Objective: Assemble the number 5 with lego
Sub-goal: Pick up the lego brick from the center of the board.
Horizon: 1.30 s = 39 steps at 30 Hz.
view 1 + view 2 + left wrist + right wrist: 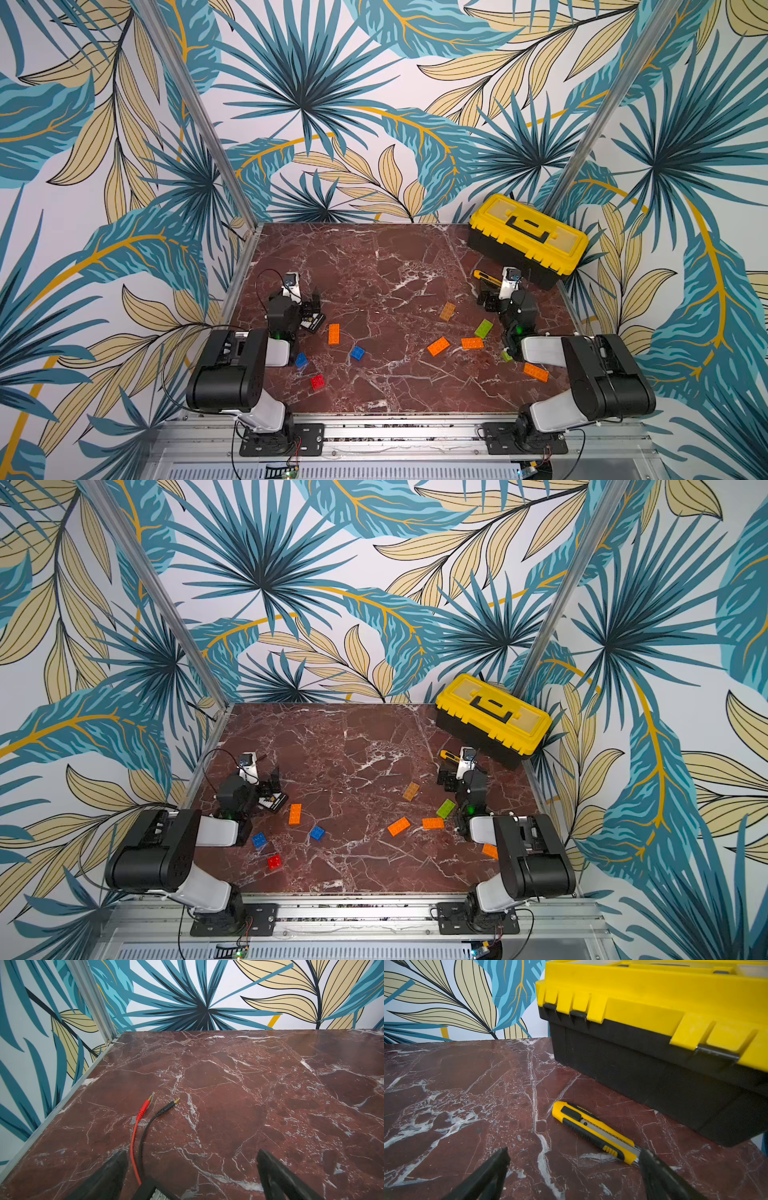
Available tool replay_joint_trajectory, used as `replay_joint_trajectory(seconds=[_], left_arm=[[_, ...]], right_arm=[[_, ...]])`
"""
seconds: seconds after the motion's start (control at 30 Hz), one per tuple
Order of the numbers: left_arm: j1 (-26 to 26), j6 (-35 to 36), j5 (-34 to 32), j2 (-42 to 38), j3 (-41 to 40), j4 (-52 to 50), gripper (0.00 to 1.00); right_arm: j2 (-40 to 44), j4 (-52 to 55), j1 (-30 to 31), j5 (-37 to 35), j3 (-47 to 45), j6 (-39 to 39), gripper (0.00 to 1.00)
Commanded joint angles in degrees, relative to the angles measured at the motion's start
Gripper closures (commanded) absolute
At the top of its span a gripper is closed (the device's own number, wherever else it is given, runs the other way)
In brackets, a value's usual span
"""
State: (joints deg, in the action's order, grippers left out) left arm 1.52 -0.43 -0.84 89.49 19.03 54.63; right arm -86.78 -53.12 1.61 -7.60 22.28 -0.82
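Marble table: both top views show lego; left wrist, cable leads.

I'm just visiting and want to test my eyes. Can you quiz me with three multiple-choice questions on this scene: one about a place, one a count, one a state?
1. Where is the knife?
A at the near edge; B beside the toolbox; C on the toolbox lid.
2. How many blue bricks are there?
A one; B two; C four.
3. The toolbox lid is:
A shut; B propped open; C taken off.

Answers:
1 B: the knife lies flat just in front of the toolbox wall.
2 B: a second blue one lies nearby, and no more show.
3 A: the lid sits flush on the box.
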Motion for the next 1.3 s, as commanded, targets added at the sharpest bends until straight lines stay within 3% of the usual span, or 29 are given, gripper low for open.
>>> replay_joint_trajectory(seconds=[0.0, 0.4, 0.5, 0.57, 0.67, 0.73, 0.83, 0.9, 1.03, 1.1, 1.13, 1.27], left_arm=[[-0.03, 0.2, 0.28, 0.29, 2.24, 1.0, 0.0], [0.28, -0.5, -0.25, 0.29, 2.42, 0.76, 0.0], [-0.25, -1.3, -4.21, -0.49, -0.01, 5.19, 0.0], [-2.33, 0.17, -8.56, -6.11, -1.96, 4.63, 0.0], [-3.41, -1.98, -11.84, -20.6, -1.21, -9.3, 0.0], [-3.45, -6.58, -14.94, -27.92, 4.21, -25.99, 0.0], [-3.45, -16.7, -16.74, -30.98, 13.33, -46.51, 0.01], [-3.31, -24.98, -12.98, -31.2, 16.39, -54.24, 0.0], [-2.49, -36.69, -4.9, -32.61, 18.12, -64.29, 0.01], [-0.47, -38.53, 10.69, -33.15, 15.17, -58.92, 0.0], [-0.5, -39.23, 15.01, -33.14, 14.8, -57.84, 0.0], [-6.32, -40.48, 17.0, -31.82, 17.36, -65.82, 0.01]], right_arm=[[-0.46, 0.14, 0.07, -3.73, -0.04, -0.91, 0.01], [-0.49, -0.35, 0.15, -4.71, -0.33, -1.28, 0.01], [-0.31, -1.1, 0.3, -4.8, -0.68, -1.03, 0.01], [3.07, 1.49, 1.21, -6.36, -0.93, -0.42, 0.01], [11.4, 17.43, 1.56, -8.58, 2.3, -2.82, 0.01], [16.29, 34.7, 1.56, -11.17, 7.38, -9.73, 0.01], [20.55, 49.9, 1.91, -5.36, 12.23, -14.77, 0.01], [22.31, 60.09, 2.19, 0.33, 16.55, -18.18, 0.01], [22.54, 70.11, 3.08, 14.36, 19.91, -22.71, 0.01], [20.81, 77.75, 6.92, 15.42, 23.27, -23.71, 0.01], [20.13, 79.38, 9.32, 15.96, 24.11, -23.37, 0.0], [17.39, 85.03, 20.13, 8.54, 26.28, -26.25, 0.01]])
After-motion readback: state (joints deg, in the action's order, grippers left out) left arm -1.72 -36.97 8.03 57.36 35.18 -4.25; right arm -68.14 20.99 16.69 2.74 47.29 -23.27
